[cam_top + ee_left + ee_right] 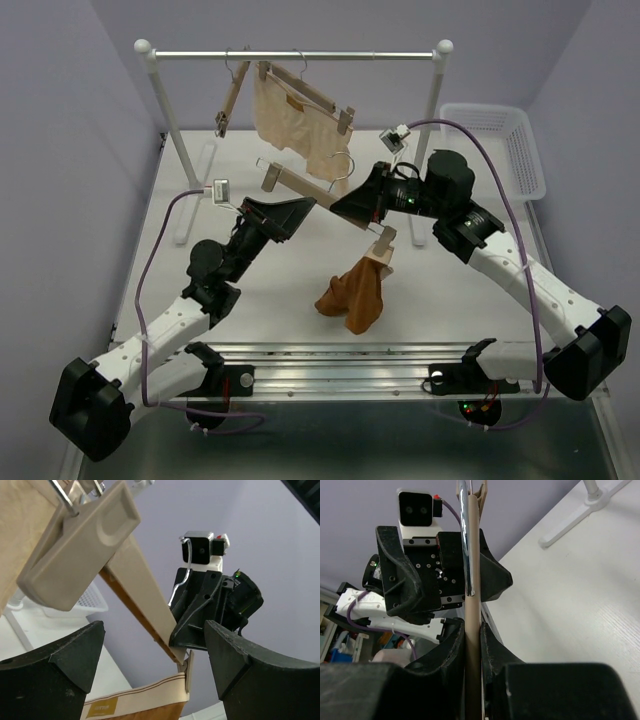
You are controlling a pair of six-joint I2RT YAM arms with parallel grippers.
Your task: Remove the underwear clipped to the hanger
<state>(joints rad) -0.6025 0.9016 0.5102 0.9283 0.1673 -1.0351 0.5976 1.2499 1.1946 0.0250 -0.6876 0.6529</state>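
The rust-orange underwear [355,293] hangs by one corner from a clip [383,240] of a wooden hanger [300,187], its lower part hanging above the table. My right gripper [342,206] is shut on that hanger's bar; in the right wrist view the bar [473,645] stands between the closed right gripper [473,630]. My left gripper [303,208] is open and empty next to the bar. In the left wrist view the left gripper [155,630] frames the bar [145,597] and the cream waistband [150,698]. The pale beige underwear [285,112] hangs clipped on the rack.
A white clothes rack [295,55] stands at the back, with another bare wooden hanger [228,100] on it. A white basket [503,150] stands at the back right. The held hanger's free clip [80,550] is close above my left fingers.
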